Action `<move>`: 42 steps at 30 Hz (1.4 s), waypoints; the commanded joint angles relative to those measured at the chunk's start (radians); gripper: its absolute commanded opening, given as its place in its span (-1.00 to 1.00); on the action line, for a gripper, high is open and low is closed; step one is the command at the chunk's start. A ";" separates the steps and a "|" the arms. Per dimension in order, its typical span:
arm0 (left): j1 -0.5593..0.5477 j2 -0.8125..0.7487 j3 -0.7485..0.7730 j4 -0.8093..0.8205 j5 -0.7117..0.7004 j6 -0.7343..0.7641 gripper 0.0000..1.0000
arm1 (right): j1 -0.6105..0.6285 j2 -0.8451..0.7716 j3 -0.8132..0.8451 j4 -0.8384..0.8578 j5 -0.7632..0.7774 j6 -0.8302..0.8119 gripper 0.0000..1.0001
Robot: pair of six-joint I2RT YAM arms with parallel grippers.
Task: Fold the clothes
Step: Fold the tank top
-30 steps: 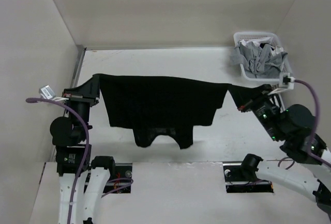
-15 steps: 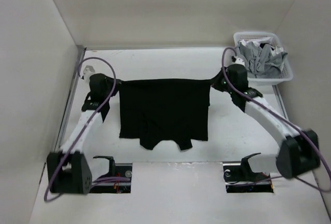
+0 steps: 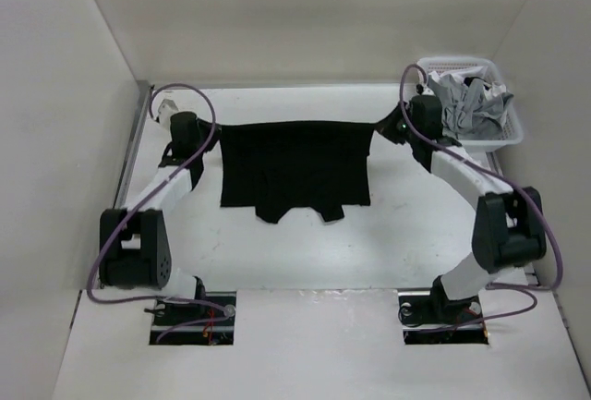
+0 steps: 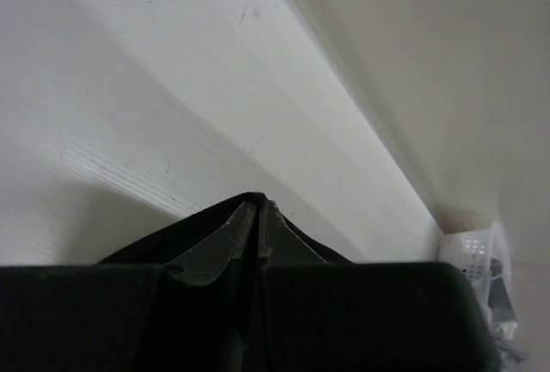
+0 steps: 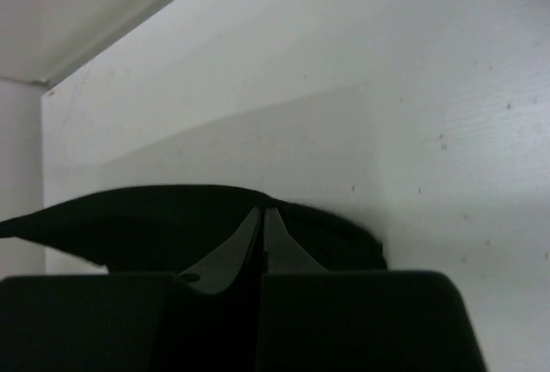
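Top view: two arms, two grippers, one black T-shirt (image 3: 294, 164), one basket (image 3: 457, 60).
- T-shirt sits on the far half of the table (image 3: 305, 252), spread wide between the two grippers, top edge pulled straight. The lower edge shows two small lobes (can't tell which parts of the shirt they are).
- Left gripper (image 3: 212, 139) is at the shirt's far-left corner and right gripper (image 3: 380, 130) at the far-right corner. Both are clamped on the cloth.
- Left arm (image 3: 157, 192) runs up the left side and right arm (image 3: 462, 171) up the right. Neither crosses the shirt.
- Basket is in the far-right corner, holding one heap of grey and white garments (image 3: 471, 104). I can't count the pieces. The right wrist is just beside the basket, between it and the shirt.

Left wrist view: left gripper (image 4: 255, 217) has its jaws pressed together, with dark cloth bunched around the tips. The gripper body fills the bottom of the frame and hides the rest of the shirt. Beyond it I see table (image 4: 129, 88), and a sliver of the basket (image 4: 473, 247) at the lower right.

Right wrist view: right gripper (image 5: 260, 222) also has its jaws pressed together, with a hump of the black T-shirt (image 5: 155, 209) right behind the tips. The body blocks the lower frame here too. The rest is white table (image 5: 387, 88), and white walls at the upper left.
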 commanded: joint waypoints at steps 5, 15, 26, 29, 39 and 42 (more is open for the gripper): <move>-0.012 -0.337 -0.377 0.167 -0.010 -0.061 -1.00 | 0.044 -0.338 -0.378 0.158 0.040 0.058 -0.99; 0.010 -0.686 -0.669 0.055 0.031 -0.004 -0.98 | 0.147 -0.641 -0.711 0.095 0.113 0.101 -0.98; 0.057 -0.752 -0.813 0.048 0.045 -0.009 -0.49 | 0.142 -0.658 -0.835 0.108 0.106 0.155 -0.20; 0.079 -0.776 -0.793 0.043 0.060 -0.012 -0.48 | 0.133 -0.609 -0.805 0.150 0.110 0.141 0.00; -0.006 -0.686 -0.723 0.118 0.060 -0.006 -0.51 | 0.075 -0.144 -0.670 0.410 -0.095 0.207 -0.16; -0.026 -0.677 -0.716 0.146 0.060 -0.006 -0.52 | 0.076 -0.072 -0.635 0.436 -0.144 0.237 -0.38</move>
